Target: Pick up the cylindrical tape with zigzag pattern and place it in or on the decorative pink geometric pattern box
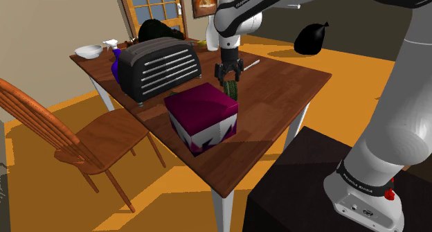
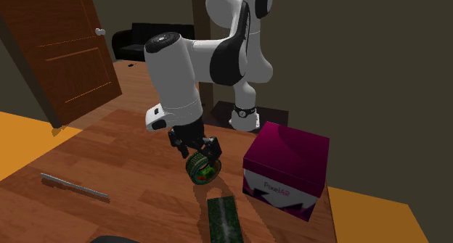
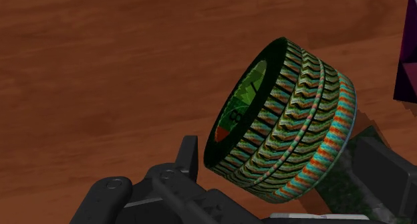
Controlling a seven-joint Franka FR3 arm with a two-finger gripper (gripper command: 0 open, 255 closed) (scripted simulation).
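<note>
we see the black two-finger gripper [image 2: 203, 159] closed on the cylindrical roll of tape w/ green, orange & teal zigzag bands [image 3: 287, 122]. in the wrist view a finger sits on each side of the roll, against its flat faces as far as we can see. so the jaws are only part-way shut, stopped by the roll's width.

the roll hangs on edge, a bit tilted, low over the brown wooden table [image 1: 277, 78]. in the second exterior view it looks just clear of the tabletop, tho we can't tell for sure if it touches. it is just beside the deep-pink square box w/ a white jagged pattern low on its sides [image 2: 285, 151], near one corner, apart from it and not over it.

as we judge it, the grasp is done and the lift is at most barely begun. left to do: raise the roll above the box top, carry it across, lower & let go. the box looks closed w/ a flat top, so "on" is prob the realistic option. the box top sits higher than the roll's underside, so height comes first or the roll bumps the box wall.

a green patterned strip [image 2: 223, 218] lies flat on the table near the roll. it's not part of the job afaict.
</note>
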